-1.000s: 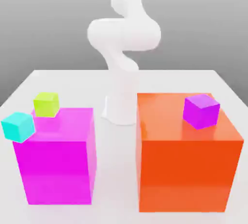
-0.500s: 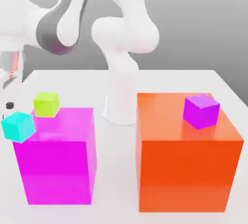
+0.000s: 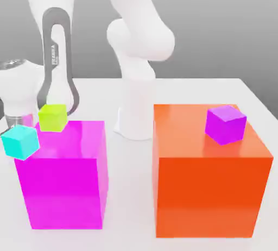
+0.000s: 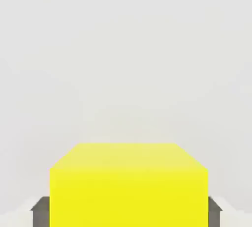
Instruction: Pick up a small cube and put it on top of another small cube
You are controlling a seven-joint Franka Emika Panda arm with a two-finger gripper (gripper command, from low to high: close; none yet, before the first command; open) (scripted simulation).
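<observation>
We see the arm (image 3: 57,49) bent down over the exterior view's left, its hand (image 3: 19,95) low behind the cyan cube (image 3: 20,142) and beside the yellow-green cube (image 3: 52,117). In the hand view the fingers (image 4: 40,211) pinch the yellow cube (image 4: 128,184), dark pads on both sides. The magenta block (image 3: 68,176) stands under the yellow-green cube on the white surface (image 3: 190,89). The purple cube (image 3: 225,124) rests on the orange block (image 3: 209,174), well apart.
</observation>
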